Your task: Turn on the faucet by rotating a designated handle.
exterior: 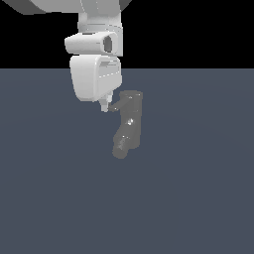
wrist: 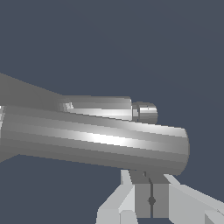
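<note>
The biggest thing I see is the flat blue-grey floor (exterior: 198, 198). It fills the lower part of the exterior view, with black above it.

Next comes my white robot arm (exterior: 94, 74). It hangs down from the top of the exterior view, a bit toward that view's left. Its fat white wrist part sits across the floor line.

Then the faucet (exterior: 128, 126). It is a dull grey chunky thing near the middle of the exterior view, just beside the arm, on the exterior view's right of it. It has an upright round part on top and a bent spout lower down that leans toward the exterior view's left. A tiny bright spot shines on its body. In the wrist view the faucet (wrist: 96, 140) looks like a big shiny grey tube lying across the picture, very near the camera.

Smaller is my claw (exterior: 104, 106). It pokes out under the white wrist part. In the wrist view the claw (wrist: 151, 197) has its two fingers pressed together with only a thin dark line between them, so it is closed and holds nothing.

Smallest is the handle (exterior: 116, 106). It is a thin dark rod sticking sideways from the faucet's top toward the claw. Its end looks right next to the claw tip, but I cannot tell if they touch.
</note>
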Motion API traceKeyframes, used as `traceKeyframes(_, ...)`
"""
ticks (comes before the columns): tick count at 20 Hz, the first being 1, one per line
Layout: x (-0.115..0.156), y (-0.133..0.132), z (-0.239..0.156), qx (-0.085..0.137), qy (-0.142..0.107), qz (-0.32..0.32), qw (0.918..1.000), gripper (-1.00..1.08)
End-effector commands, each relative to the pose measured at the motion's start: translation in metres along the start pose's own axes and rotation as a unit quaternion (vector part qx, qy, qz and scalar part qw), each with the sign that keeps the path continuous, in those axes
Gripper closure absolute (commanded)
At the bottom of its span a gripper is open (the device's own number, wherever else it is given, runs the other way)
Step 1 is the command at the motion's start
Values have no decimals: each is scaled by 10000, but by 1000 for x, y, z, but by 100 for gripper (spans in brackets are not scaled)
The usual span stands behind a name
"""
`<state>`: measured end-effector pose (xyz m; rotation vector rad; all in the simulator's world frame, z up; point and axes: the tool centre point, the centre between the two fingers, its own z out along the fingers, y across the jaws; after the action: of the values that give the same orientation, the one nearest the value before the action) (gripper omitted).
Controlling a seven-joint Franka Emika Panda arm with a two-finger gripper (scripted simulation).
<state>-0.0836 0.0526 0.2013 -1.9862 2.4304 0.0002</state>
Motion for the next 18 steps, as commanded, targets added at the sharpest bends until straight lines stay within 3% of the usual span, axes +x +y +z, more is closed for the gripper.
traceKeyframes(1,18,-2,0,-2,6,61,10000,108)
traceKeyframes(16,100,-1,-1,-7,10,66,10000,108)
traceKeyframes(17,100,-1,-1,-7,10,66,10000,108)
traceKeyframes(18,82,-1,0,-1,6,-66,10000,108)
